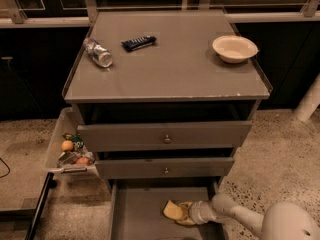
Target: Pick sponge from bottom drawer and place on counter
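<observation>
Speckled terrazzo floor [280, 149], dark panels behind [35, 69], white post right [307, 104]

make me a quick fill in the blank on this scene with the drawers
The sponge lies in the open drawer at the cabinet's ____.
The gripper is down in that drawer beside the sponge, reaching in from the picture's ____.
On the counter, the bottle lies on its ____.
Missing words: bottom, right, side.

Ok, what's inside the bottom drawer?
The bottom drawer holds the yellow sponge, with the claw at its edge, covering part. The drawer's rear is hidden under the middle drawer.
</observation>
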`<state>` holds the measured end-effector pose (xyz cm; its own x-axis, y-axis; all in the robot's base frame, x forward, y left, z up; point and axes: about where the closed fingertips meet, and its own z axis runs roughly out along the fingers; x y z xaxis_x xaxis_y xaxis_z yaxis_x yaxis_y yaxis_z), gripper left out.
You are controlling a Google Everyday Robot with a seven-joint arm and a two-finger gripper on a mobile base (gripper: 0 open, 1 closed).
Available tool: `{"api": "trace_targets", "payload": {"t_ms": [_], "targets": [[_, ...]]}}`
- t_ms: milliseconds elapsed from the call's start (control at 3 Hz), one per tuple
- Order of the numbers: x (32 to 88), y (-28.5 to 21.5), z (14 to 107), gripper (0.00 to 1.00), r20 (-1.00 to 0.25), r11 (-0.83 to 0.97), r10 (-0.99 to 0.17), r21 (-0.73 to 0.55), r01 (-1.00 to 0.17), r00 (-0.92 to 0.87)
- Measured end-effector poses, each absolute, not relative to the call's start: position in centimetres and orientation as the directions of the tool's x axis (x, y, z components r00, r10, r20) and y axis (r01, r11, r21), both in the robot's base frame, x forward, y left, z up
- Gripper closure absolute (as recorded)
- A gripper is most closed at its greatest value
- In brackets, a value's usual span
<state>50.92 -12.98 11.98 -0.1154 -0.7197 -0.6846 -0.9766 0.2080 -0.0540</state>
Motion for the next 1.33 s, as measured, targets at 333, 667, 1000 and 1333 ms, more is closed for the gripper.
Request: {"api": "trace_targets", "payload": {"t_ms": [333,667,1000,1333], "targets": [[50.9,-13.0,12.0,1.0,-0.685,0.208,-0.72,-0.054,-0.977,-0.115],[50.3,-12.8,12.2,1.0,-0.68,0.182,-0.727,-0.059,-0.981,-0.094],[49.8,-13.5,14.2,1.0,-0.695,0.155,-0.716,-0.069,-0.985,-0.064],[50.0,-14.8,16.9,1.0,-0.719,0.142,-0.694,-0.093,-0.986,-0.032]]}}
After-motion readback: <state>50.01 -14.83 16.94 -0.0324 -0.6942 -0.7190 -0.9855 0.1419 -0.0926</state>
